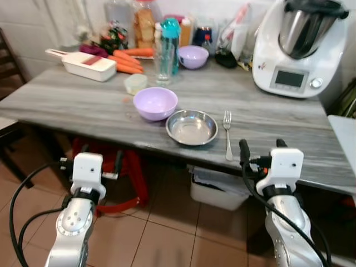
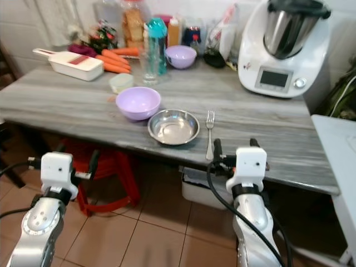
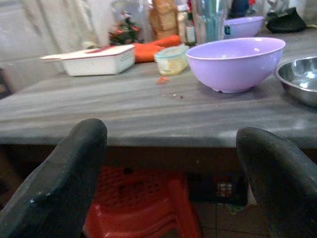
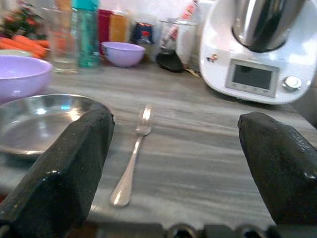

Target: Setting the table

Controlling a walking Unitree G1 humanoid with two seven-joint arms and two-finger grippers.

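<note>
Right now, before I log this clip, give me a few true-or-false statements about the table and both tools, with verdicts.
1. The fork lies inside the steel plate. False: it lies on the table beside the plate.
2. The near purple bowl sits next to the steel plate. True.
3. The right tool grips the fork. False: it is open, short of the table edge.
4. The left tool is open. True.
5. Carrots lie at the table's back. True.

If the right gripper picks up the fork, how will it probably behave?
The fork looks like polished metal, so probably stiff and rather slippery between the fingers. It lies flat and thin on the table, so gripping it may be awkward. It seems light and unlikely to roll.
</note>
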